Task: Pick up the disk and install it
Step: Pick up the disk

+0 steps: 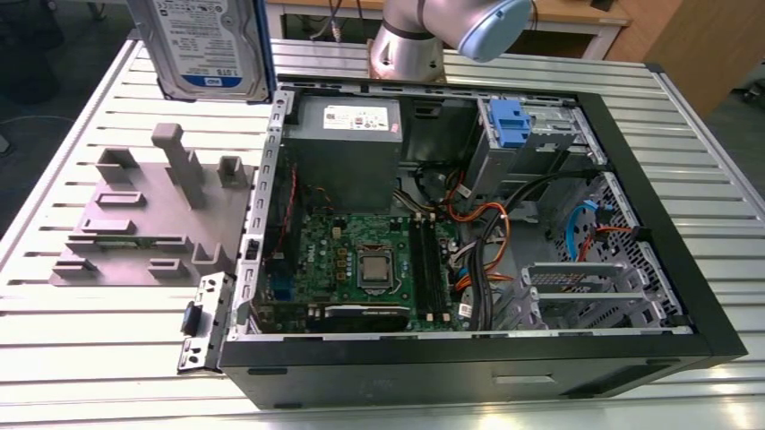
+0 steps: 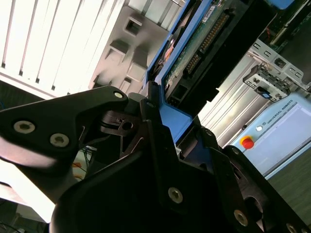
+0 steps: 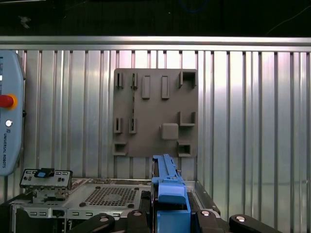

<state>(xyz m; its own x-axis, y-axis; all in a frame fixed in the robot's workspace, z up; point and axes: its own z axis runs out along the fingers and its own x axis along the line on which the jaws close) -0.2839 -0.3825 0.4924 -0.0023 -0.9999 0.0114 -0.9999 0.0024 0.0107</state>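
The disk [image 1: 210, 45] is already picked up and is clamped by its blue side rail [image 3: 167, 187] in the gripper [image 3: 170, 219], held aloft outside the open computer case [image 1: 669, 296] near the grey fixture plate [image 1: 132, 224], so installation is judged still undone.

One slatted tabletop [image 1: 96, 358] carries one open computer case [image 1: 478, 372] and one grey fixture plate [image 1: 132, 242], the plate toward the tabletop's edge on the exterior view's left. There is one robot arm [image 1: 442, 36], one gripper [image 3: 167, 213] and one hard disk [image 1: 210, 45]. Inside the case are one power supply [image 1: 347, 143], one motherboard [image 1: 347, 242], one processor socket [image 1: 374, 267] and one blue clip [image 1: 508, 121]. One teach pendant [image 3: 8, 121] bears one red button [image 3: 6, 101].
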